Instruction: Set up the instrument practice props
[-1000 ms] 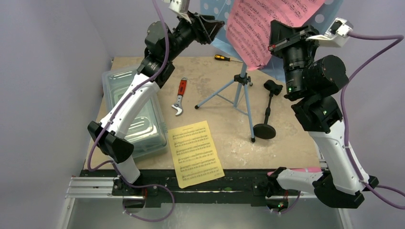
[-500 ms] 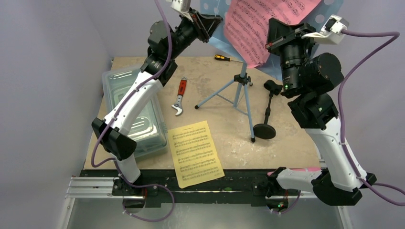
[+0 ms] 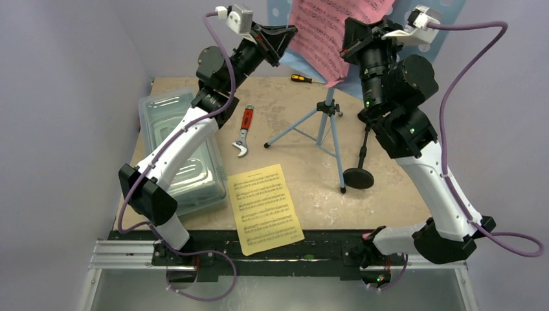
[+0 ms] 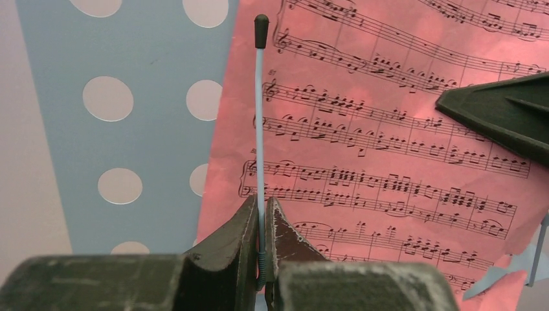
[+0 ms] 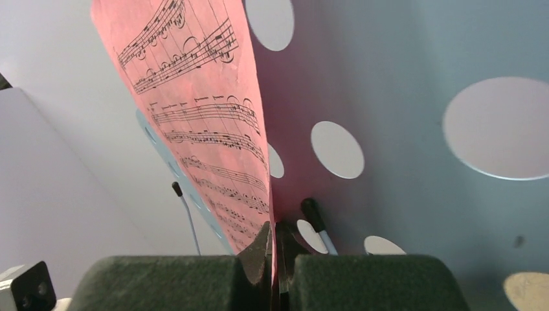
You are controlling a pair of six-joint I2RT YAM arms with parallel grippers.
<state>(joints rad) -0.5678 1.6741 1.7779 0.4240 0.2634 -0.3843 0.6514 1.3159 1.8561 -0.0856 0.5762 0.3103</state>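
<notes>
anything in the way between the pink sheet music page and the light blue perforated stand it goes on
In the right wrist view a thin black-tipped holder wire seems to lie between the pink sheet music page and the light blue perforated stand, close by the right gripper pinching it.

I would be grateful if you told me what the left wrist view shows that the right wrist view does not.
Only the left wrist view: the left pincer shut on a thin, black-tipped retaining wire. Only the right wrist view: the right pincer shut on the edge of the pink sheet-music page. Both: that page in front of the light blue perforated music stand.
</notes>
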